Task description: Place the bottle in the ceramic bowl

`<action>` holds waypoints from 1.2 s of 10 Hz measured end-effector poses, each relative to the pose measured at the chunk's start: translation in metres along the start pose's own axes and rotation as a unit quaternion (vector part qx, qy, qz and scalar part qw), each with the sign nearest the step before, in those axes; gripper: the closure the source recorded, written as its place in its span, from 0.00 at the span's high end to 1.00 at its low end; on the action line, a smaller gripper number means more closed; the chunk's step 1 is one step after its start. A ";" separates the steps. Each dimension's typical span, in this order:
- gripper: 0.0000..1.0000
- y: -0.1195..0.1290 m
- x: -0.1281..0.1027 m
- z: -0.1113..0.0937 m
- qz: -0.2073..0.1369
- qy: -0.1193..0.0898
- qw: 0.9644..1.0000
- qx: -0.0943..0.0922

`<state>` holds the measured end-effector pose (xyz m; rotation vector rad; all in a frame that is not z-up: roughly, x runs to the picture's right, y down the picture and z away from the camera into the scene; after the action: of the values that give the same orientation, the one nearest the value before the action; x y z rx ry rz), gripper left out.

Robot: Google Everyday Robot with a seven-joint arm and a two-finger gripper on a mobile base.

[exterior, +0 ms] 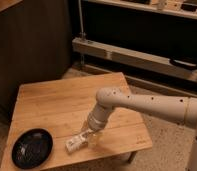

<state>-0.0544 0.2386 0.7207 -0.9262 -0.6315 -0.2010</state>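
Observation:
The bottle (76,143) is small and clear with a pale label and lies on its side near the front edge of the wooden table (57,102). My gripper (88,134) hangs from the white arm and sits right at the bottle's right end, touching or just over it. The black ceramic bowl (32,148) rests at the table's front left corner, a short way left of the bottle, with nothing in it.
The white arm (142,105) reaches in from the right over the table's right half. A dark cabinet wall (32,45) stands behind the table. A metal rail with shelving (142,55) runs at the back right. Speckled floor (167,150) lies to the right.

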 end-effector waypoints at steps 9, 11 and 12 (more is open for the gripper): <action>0.65 -0.034 0.004 0.023 -0.019 -0.005 1.000 -0.015; 0.65 -0.031 0.006 0.027 -0.020 -0.005 1.000 -0.020; 0.65 -0.028 0.007 0.027 -0.020 -0.008 1.000 -0.021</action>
<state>-0.0717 0.2441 0.7552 -0.9577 -0.6637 -0.2434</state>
